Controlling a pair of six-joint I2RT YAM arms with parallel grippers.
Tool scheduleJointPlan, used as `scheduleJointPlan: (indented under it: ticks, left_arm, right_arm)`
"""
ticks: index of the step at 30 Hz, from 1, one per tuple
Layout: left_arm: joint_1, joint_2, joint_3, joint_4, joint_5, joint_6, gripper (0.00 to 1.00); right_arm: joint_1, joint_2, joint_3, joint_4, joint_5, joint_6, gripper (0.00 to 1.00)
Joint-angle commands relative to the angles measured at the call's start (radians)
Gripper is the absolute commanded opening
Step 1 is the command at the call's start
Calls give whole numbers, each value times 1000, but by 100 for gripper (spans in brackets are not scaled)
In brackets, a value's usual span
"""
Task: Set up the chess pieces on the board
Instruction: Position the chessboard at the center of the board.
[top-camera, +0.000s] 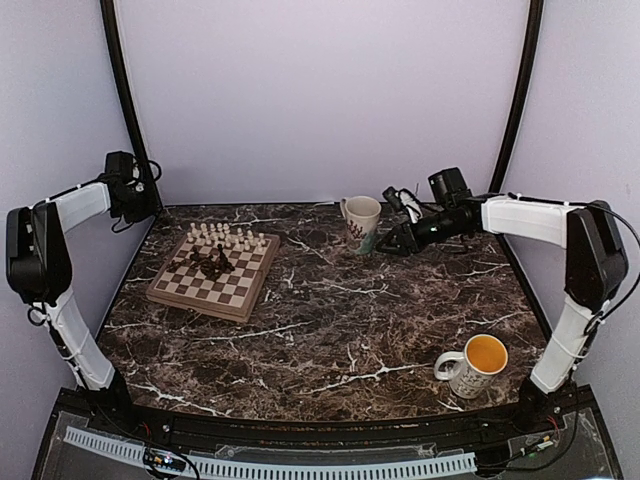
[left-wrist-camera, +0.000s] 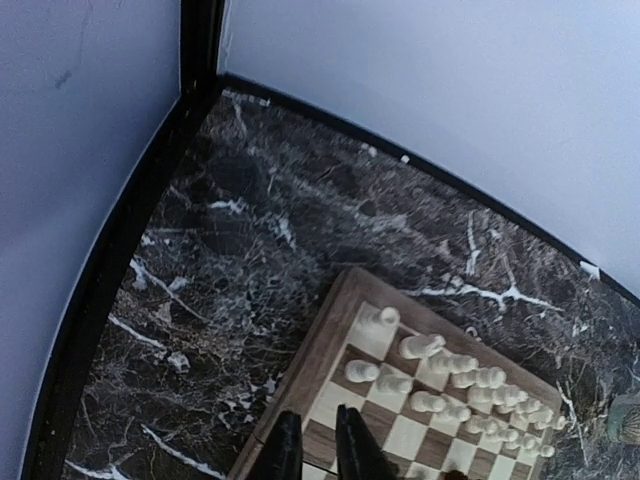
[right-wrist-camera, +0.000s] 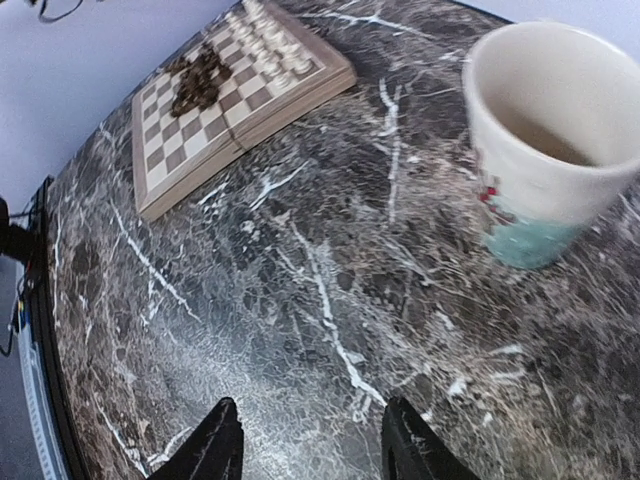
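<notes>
The board (top-camera: 243, 291) lies on the left of the marble table. Cream-white chess pieces (top-camera: 225, 238) stand in its two far rows. Dark chess pieces (top-camera: 212, 262) lie heaped near its middle. My left gripper (top-camera: 140, 205) hangs high by the back left corner. In the left wrist view the left gripper (left-wrist-camera: 315, 425) has its fingers close together and empty above the board's corner (left-wrist-camera: 345, 330), near the white pieces (left-wrist-camera: 440, 375). My right gripper (top-camera: 387, 245) is open and empty, well above the table beside a white mug (top-camera: 361, 220). The right wrist view shows this gripper (right-wrist-camera: 310, 430), the board (right-wrist-camera: 165, 175) and the dark heap (right-wrist-camera: 195, 85).
The white mug with a teal base (right-wrist-camera: 545, 140) stands at the back centre, just left of my right gripper's fingers. A second mug with an orange inside (top-camera: 475, 365) stands at the front right. Walls and black posts close in the back and sides.
</notes>
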Motion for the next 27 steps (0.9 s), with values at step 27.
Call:
scheduleJointPlan:
  ticks: [27]
  left_arm:
    - [121,417,127,-40,329,-37,0]
  right_arm:
    - [253,383,388,-69,353,49,33]
